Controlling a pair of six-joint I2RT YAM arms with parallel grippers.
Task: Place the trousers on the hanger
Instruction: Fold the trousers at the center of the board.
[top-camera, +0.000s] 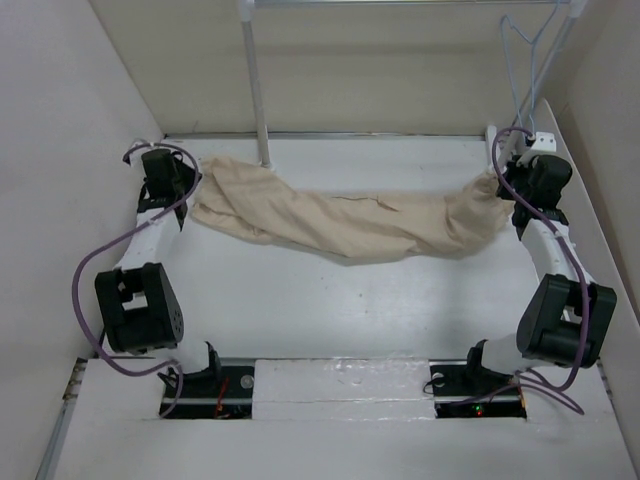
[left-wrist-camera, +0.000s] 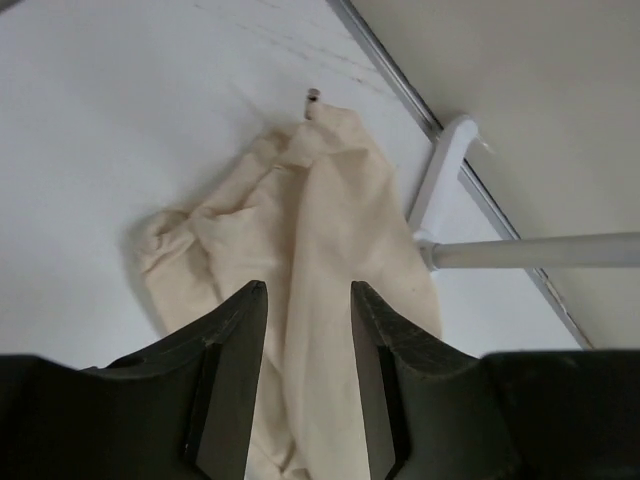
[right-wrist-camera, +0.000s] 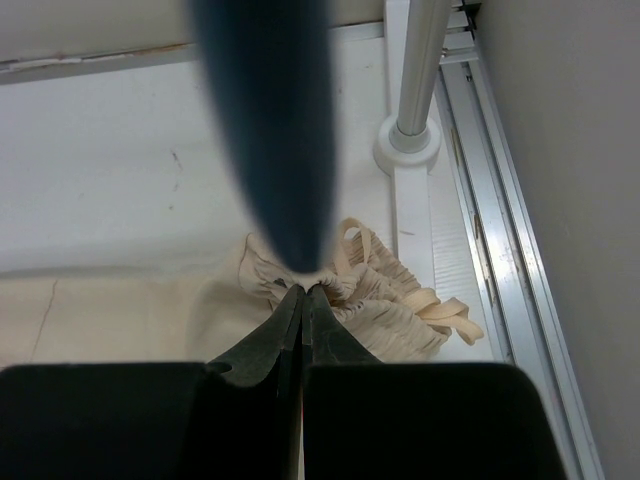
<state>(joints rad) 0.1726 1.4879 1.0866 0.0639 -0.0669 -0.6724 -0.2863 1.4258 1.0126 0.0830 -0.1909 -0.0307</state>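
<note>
The beige trousers (top-camera: 350, 225) lie wrinkled across the white table, from the left arm to the right arm. My left gripper (top-camera: 188, 190) is open at their left end; in the left wrist view the cloth (left-wrist-camera: 320, 230) lies under and between the spread fingers of this gripper (left-wrist-camera: 308, 292). My right gripper (top-camera: 503, 190) is shut on the trousers' gathered waistband (right-wrist-camera: 400, 300) at their right end, its jaws (right-wrist-camera: 303, 290) pinching a fold. The thin pale hanger (top-camera: 510, 62) hangs from the rack at the back right, above the right gripper.
A white rack pole (top-camera: 255, 90) stands at the back behind the trousers' left part, with its foot (left-wrist-camera: 440, 180) by the wall rail. Another pole (right-wrist-camera: 420, 70) stands at the back right corner. A blurred dark shape (right-wrist-camera: 270, 130) hangs close to the right wrist lens. Walls enclose three sides.
</note>
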